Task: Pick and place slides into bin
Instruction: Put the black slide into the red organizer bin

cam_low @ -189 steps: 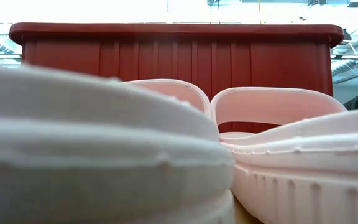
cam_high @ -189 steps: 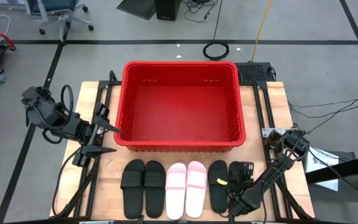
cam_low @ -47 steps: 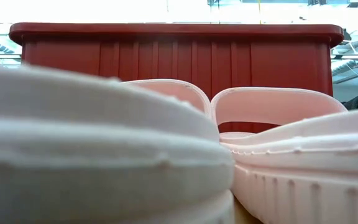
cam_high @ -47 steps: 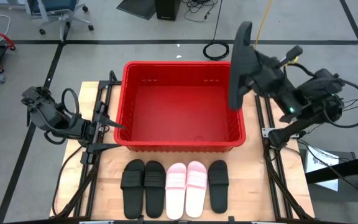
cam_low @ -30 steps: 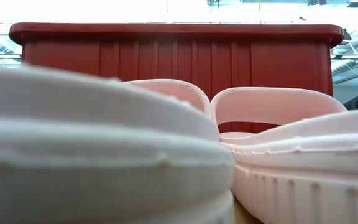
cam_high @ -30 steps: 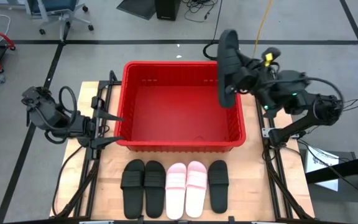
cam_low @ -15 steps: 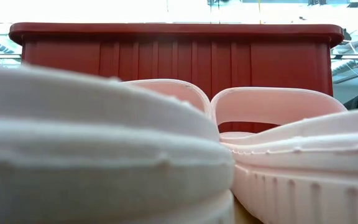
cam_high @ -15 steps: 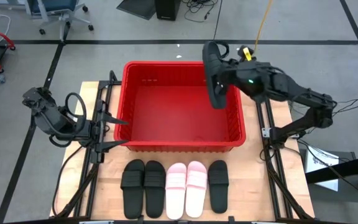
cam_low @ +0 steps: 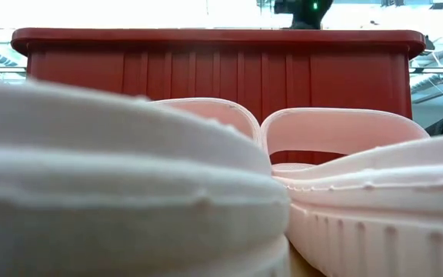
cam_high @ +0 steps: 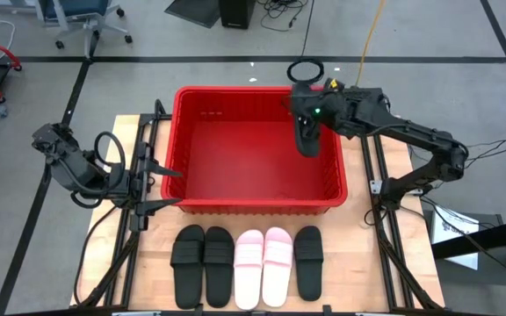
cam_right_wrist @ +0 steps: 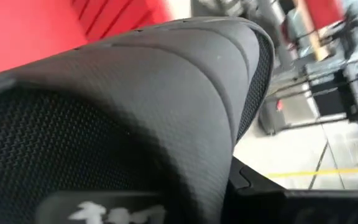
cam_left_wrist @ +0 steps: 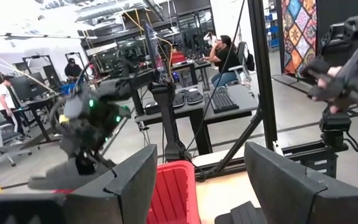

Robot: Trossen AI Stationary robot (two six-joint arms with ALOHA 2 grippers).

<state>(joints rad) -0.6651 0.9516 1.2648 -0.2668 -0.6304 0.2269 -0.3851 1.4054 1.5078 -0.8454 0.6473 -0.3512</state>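
Note:
The red bin (cam_high: 253, 207) stands at the table's middle and far side. My right gripper (cam_high: 313, 111) is over the bin's far right part, shut on a black slide (cam_high: 307, 140) that hangs on end inside the bin's rim. This slide fills the right wrist view (cam_right_wrist: 142, 106). Two black slides (cam_high: 187, 263) (cam_high: 219, 266), two pale pink ones (cam_high: 249, 268) (cam_high: 278, 266) and one more black one (cam_high: 308, 262) lie flat in a row on the near part of the table. My left gripper (cam_high: 172, 187) stands open by the bin's near left corner. My right gripper holds the black slide by its upper part (cam_high: 304, 112), coming level from the table's right side. The slide hides the fingers in the wrist view, so the exact place does not show. It hangs on end below the gripper, its lower end (cam_high: 309, 151) within the bin and clear of the floor.
In the low view the pink slides (cam_low: 344, 146) block most of the picture before the bin's wall (cam_low: 221, 69). Metal frame rails (cam_high: 139, 158) run along both sides of the table. People sit at desks in the room beyond (cam_left_wrist: 225, 53).
My right gripper has carried the black slide toward the table's far side, from the right end of the row of slides to above the bin's far right part. It has also gone up, and the slide's lower end now hangs inside the bin. The slide is now on end.

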